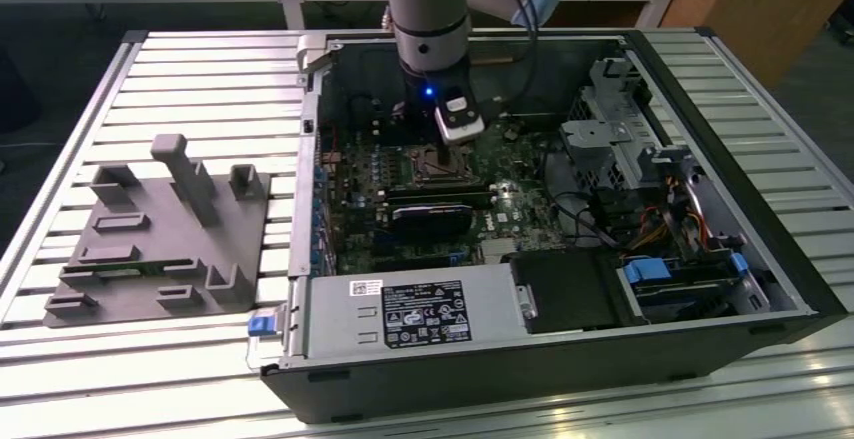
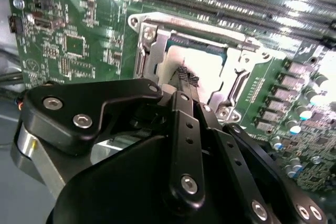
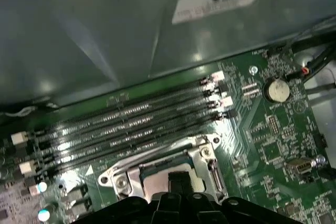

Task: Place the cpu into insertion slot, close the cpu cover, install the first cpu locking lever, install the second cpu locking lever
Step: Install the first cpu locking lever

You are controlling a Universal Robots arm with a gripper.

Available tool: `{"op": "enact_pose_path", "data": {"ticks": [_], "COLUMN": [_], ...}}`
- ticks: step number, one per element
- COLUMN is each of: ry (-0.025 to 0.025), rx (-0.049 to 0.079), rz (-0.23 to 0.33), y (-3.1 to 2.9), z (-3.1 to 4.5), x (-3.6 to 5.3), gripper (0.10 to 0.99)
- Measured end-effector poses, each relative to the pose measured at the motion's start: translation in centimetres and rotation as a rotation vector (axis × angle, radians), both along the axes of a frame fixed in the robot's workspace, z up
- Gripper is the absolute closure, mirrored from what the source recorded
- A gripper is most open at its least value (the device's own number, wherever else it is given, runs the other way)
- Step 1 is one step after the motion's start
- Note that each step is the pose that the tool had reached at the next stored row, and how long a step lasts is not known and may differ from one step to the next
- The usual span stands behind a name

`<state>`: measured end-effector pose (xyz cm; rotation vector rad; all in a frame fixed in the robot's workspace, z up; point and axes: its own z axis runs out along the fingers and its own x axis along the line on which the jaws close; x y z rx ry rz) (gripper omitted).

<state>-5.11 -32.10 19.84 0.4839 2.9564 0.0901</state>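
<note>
Inside the open computer case, my gripper [image 1: 449, 151] hangs straight down over the insertion slot [image 1: 438, 165] in the green board. In both wrist views the black fingertips [image 2: 185, 75] stand together, shut, right at the pale face of the cpu [image 2: 212, 66], which lies flat in the socket. The silver cpu cover [image 2: 189, 24] frames the chip and looks lowered around it, with the cpu [image 3: 156, 183] showing through its window. The cover's silver edge [image 3: 119, 176] sits beside my gripper [image 3: 178, 181]. I cannot make out how the locking levers stand.
Long black memory slots [image 3: 131, 124] run just beyond the socket. A black graphics card [image 1: 434, 221] lies nearer the power supply [image 1: 414, 311]. Drive bays and cables [image 1: 641, 159] fill the exterior view's right. A grey fixture [image 1: 160, 239] stands outside the case at the left.
</note>
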Motion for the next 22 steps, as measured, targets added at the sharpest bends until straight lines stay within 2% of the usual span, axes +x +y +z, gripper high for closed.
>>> {"op": "enact_pose_path", "data": {"ticks": [3,12,14,22], "ry": [0.0048,0.0049,0.0050,0.0049], "rx": [-0.003,-0.004,-0.005,-0.005], "rz": [0.000,0.000,0.001,0.002], "y": [-0.24,-0.29,-0.30,-0.29], "z": [-0.01,0.10,0.43,2.52], "x": [0.00,0.01,0.00,0.00], "gripper": [0.980,0.980,0.980,0.980]}}
